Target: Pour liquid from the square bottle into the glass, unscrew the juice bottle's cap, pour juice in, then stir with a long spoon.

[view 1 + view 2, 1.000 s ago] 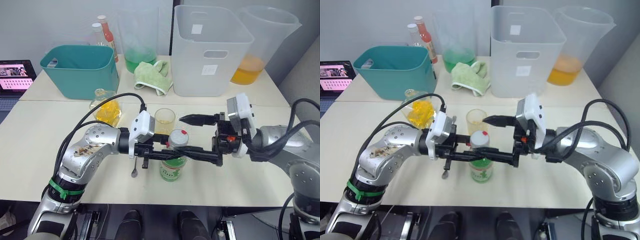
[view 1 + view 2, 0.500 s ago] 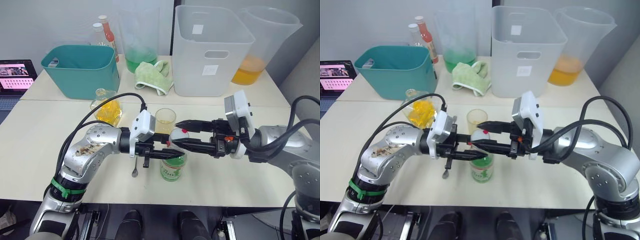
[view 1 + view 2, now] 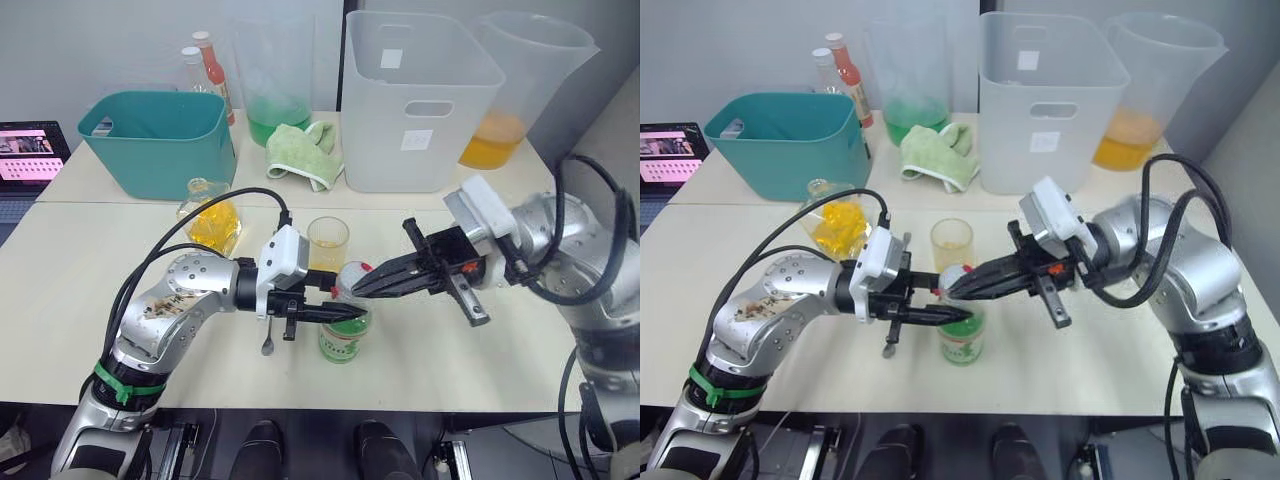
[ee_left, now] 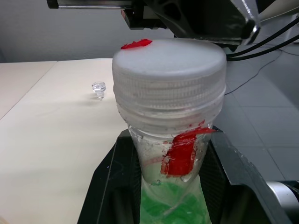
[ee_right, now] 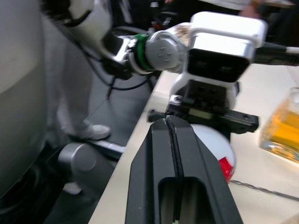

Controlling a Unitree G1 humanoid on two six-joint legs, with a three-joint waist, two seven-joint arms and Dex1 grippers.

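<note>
Clamping the juice bottle (image 3: 342, 335) below its neck, the left tool (image 3: 335, 313) steadies it; the pinched-shut right tool (image 3: 362, 285), at the cap's (image 3: 350, 277) 3 o'clock, could tip it.

Beige tables (image 3: 60, 300), grey wall (image 3: 100, 40)

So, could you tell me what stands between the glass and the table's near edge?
The juice bottle, white cap still on, stands there in the left eye view, its neck clamped by the left gripper.
</note>
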